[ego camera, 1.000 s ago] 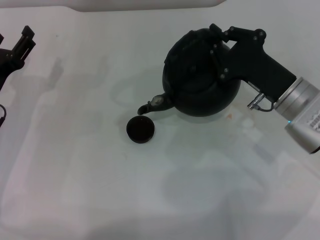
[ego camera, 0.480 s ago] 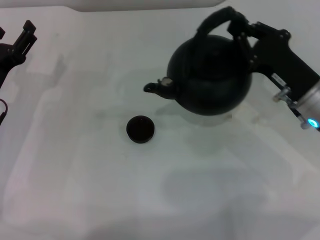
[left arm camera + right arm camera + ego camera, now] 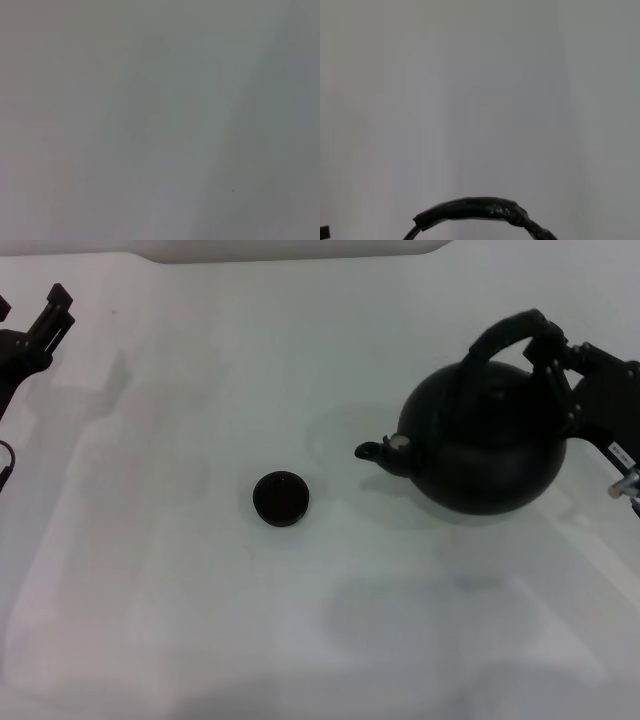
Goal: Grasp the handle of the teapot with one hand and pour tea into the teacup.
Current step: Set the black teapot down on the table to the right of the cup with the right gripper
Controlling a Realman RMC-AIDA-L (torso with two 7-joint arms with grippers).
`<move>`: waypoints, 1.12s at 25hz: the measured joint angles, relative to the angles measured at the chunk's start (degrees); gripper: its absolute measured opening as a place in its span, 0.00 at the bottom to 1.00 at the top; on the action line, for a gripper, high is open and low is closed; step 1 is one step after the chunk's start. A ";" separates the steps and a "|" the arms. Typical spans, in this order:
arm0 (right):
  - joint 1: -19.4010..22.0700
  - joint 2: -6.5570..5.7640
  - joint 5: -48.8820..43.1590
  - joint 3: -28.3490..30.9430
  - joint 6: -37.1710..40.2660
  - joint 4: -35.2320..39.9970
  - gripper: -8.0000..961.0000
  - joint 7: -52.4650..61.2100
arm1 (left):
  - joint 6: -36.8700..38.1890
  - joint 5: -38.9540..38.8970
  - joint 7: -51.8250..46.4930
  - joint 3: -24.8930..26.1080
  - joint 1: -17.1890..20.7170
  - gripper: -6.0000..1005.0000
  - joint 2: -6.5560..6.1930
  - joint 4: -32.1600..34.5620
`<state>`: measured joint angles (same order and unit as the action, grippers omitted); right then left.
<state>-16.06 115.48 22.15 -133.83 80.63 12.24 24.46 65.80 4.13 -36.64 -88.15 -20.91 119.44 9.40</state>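
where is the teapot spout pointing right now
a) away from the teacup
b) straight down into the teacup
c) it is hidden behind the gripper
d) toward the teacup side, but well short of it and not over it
d: in the head view the teapot, held at its handle by the right gripper, aims its spout toward the teacup, with bare table between them.

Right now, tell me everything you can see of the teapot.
The teapot is a large, round, matte black pot, upright on the right side of the white table. Its short curved spout, with a small silvery spot, points toward the teacup, which stands apart from it. The thick black arched handle rises over its top, and the right gripper is shut on it. Whether the pot's base touches the table cannot be told.
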 joint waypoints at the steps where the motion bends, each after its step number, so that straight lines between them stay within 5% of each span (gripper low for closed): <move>1: 0.19 0.01 0.00 -0.02 -0.01 -0.12 0.13 0.36 | 0.00 0.00 0.00 0.00 0.00 0.89 0.00 0.00; 28: -0.81 0.36 -0.25 -0.40 -9.28 0.86 0.13 0.76 | -0.67 0.00 0.08 0.21 -0.03 0.89 0.00 -0.09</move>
<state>-16.87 115.84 21.89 -134.23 71.35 13.10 25.23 65.12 4.13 -36.56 -87.94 -20.94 119.44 9.31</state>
